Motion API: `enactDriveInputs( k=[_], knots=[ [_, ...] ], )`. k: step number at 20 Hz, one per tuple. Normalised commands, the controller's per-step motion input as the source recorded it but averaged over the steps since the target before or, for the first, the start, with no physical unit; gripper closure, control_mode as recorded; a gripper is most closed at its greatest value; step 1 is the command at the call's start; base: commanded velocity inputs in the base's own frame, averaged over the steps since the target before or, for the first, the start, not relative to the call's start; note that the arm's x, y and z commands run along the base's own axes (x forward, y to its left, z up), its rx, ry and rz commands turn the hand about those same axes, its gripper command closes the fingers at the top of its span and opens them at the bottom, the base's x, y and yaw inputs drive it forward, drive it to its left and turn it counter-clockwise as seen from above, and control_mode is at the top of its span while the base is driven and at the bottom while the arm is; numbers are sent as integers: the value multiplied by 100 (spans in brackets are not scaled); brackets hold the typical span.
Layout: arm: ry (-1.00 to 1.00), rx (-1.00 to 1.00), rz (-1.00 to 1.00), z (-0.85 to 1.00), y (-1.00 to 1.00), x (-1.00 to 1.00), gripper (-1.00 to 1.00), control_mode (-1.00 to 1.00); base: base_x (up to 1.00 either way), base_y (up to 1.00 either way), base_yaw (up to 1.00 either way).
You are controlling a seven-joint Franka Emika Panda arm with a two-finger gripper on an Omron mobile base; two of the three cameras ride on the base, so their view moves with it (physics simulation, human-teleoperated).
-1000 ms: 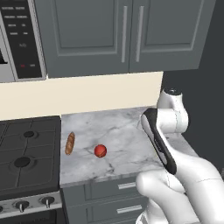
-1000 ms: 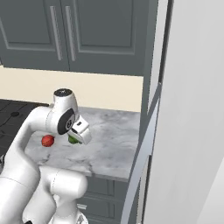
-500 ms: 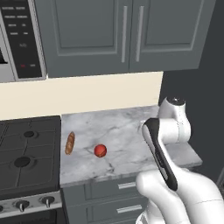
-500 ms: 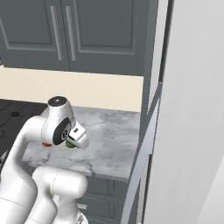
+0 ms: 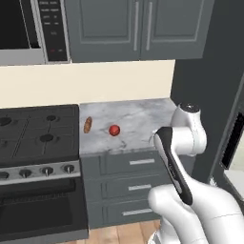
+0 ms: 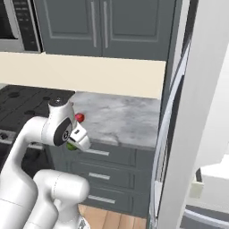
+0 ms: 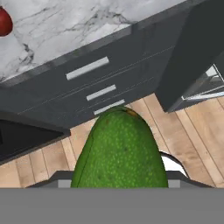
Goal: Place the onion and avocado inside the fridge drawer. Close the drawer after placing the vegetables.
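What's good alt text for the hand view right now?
A bumpy green avocado, held in the shut gripper, dominates the foreground. Beyond it are grey cabinet drawers with silver handles, a marble counter with a red onion at its edge, and wooden floor.

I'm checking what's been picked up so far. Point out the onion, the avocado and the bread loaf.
onion (image 5: 114,130): left base view, middle of the red ball.
avocado (image 7: 120,151): hand view, middle of its green skin.
bread loaf (image 5: 87,125): left base view, middle of the loaf.
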Motion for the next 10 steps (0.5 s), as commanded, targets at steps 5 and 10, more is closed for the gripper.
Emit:
enactDriveInputs(
  k=[5, 10],
  knots=[
    [0, 0, 0, 0, 0, 0, 100, 100, -100, 9, 10],
    [0, 0, 0, 0, 0, 0, 100, 100, -100, -5, 1]
  ],
)
